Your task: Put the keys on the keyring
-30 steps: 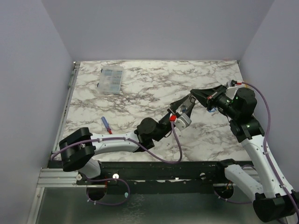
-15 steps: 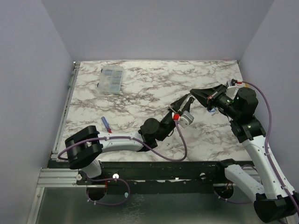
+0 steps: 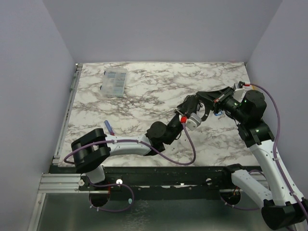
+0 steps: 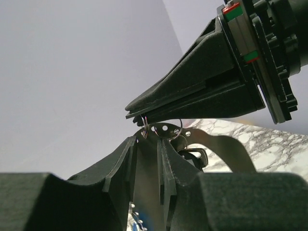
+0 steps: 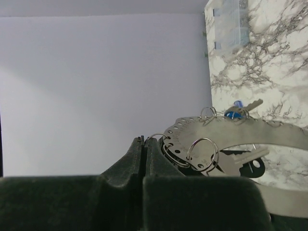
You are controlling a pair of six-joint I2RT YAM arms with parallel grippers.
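The keyring is a wide flat grey metal band with holes along its rim. My left gripper is slightly open and is letting go of it above the table. Small split rings hang from the holes. A blue-headed key and a dark-headed key hang from them. My right gripper is shut, and its tips pinch a small split ring at the keyring's rim. In the top view both grippers meet at the right of centre, left and right. A loose blue and red screwdriver lies at the front left.
A clear plastic compartment box lies at the back left of the marble table, and it also shows in the right wrist view. Grey walls stand on three sides. A metal rail runs along the left edge.
My left gripper has moved only a little and is still close to the right gripper's tips. The right arm has stayed almost still.
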